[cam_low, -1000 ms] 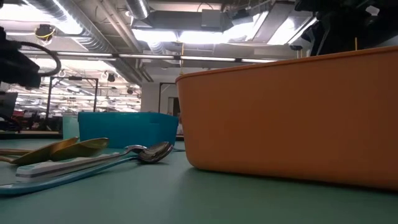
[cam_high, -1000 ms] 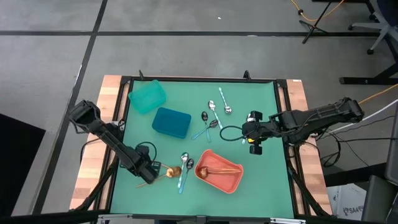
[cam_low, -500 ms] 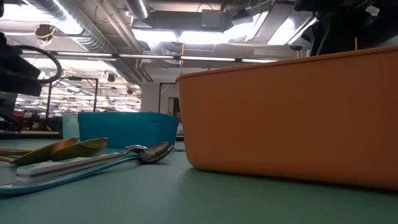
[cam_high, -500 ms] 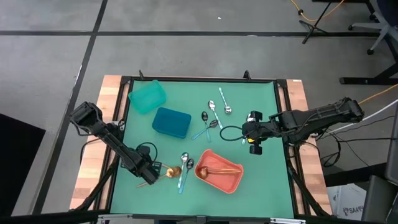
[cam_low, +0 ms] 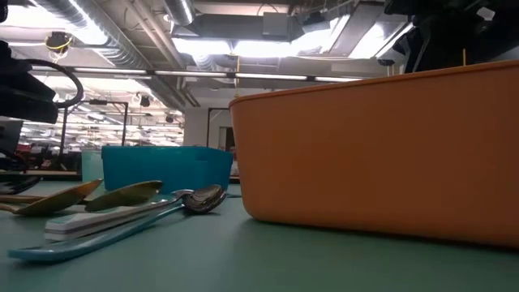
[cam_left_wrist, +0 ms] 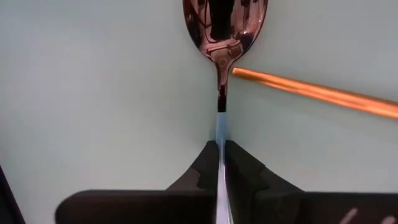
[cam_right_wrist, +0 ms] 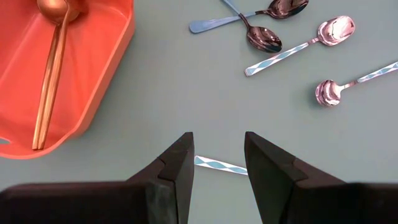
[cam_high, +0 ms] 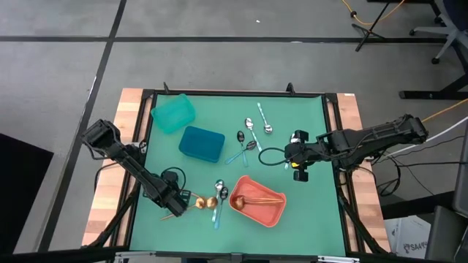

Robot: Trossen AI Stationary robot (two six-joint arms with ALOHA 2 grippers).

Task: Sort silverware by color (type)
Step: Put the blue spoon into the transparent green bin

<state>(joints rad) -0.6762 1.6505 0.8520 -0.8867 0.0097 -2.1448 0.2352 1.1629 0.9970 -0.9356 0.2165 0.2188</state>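
Note:
My left gripper (cam_high: 183,201) stands near the table's front left, pointing down, shut on a spoon (cam_left_wrist: 224,25) that has a shiny rosy-dark bowl and a thin pale handle. A copper spoon handle (cam_left_wrist: 311,93) lies just beside that bowl. Two spoons with light-blue handles (cam_high: 218,201) lie on the mat next to them. The coral bin (cam_high: 278,213) holds a copper spoon (cam_right_wrist: 53,62). Several silver spoons (cam_high: 250,137) lie mid-table. My right gripper (cam_right_wrist: 217,163) hangs open above the mat at the right, over a blue-and-white patterned handle (cam_right_wrist: 217,166). My left gripper pinches the spoon's thin handle (cam_left_wrist: 221,127) between its two fingers, a short way back from the bowl. The fingers come from above, pointing down. The bowl (cam_left_wrist: 224,25) lies on the green mat, out in front of the fingertips.
A teal bin (cam_high: 173,113) and a blue bin (cam_high: 202,143) stand at the far left of the mat. The coral bin (cam_low: 381,146) fills the right of the low view. Bare mat lies between the coral bin and my right arm.
My left gripper has shut on the spoon's handle without leaving its place. The two copper bowls and the blue-handled spoons beside them have slid a little across the mat toward the coral bin.

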